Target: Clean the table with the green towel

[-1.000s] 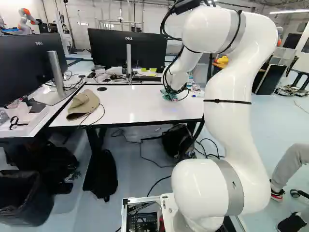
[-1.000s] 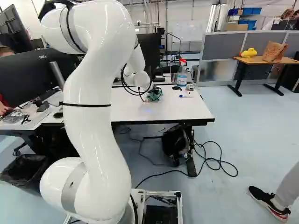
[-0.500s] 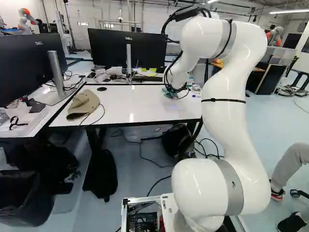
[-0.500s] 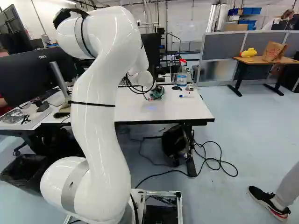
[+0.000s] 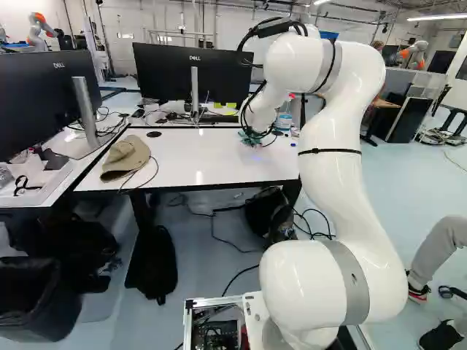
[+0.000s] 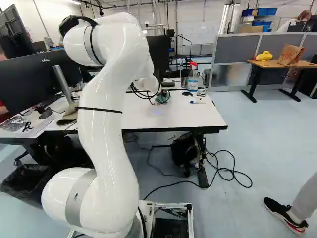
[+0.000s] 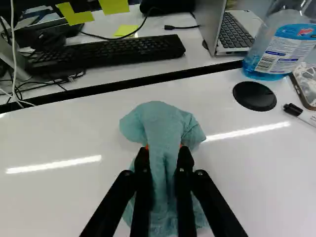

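Green towel (image 7: 165, 118): one, bunched, was clenched between both fingers of the gripper (image 7: 164, 151), apparently against the white table (image 5: 211, 157), above and right of centre in the left base view. Cleaning: seemingly under way; wiped extent could not be told. Probably outstanding: surface around the cap (image 5: 128, 157), at that view's left, and beside the spray bottle (image 7: 284, 49), which stood near the far edge.

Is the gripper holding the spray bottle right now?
No, the gripper is shut on the green towel, and the spray bottle stands well apart from both, near the round black disc.
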{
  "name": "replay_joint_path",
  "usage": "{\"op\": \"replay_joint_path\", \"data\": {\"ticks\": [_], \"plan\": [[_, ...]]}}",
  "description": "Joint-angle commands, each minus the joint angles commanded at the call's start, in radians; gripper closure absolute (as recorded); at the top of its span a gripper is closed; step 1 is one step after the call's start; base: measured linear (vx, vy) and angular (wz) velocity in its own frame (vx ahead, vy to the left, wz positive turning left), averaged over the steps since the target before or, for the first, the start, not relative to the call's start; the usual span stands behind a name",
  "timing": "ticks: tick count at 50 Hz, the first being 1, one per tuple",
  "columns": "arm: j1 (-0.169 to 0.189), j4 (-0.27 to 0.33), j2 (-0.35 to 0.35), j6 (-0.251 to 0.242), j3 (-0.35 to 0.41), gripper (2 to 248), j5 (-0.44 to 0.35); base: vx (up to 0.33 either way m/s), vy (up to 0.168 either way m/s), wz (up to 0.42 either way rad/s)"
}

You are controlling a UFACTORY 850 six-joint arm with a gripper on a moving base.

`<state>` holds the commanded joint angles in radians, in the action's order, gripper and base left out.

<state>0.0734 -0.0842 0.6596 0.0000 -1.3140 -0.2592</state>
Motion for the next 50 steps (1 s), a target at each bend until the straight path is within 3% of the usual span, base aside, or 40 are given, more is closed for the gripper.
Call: {"op": "replay_joint_path", "data": {"ticks": [25, 50], "plan": [[-0.026, 0.0, -0.085, 0.0, 0.116, 197, 0.0, 0.0, 0.0, 0.0], [0.02, 0.0, -0.154, 0.0, 0.209, 197, 0.0, 0.0, 0.0, 0.0]]}}
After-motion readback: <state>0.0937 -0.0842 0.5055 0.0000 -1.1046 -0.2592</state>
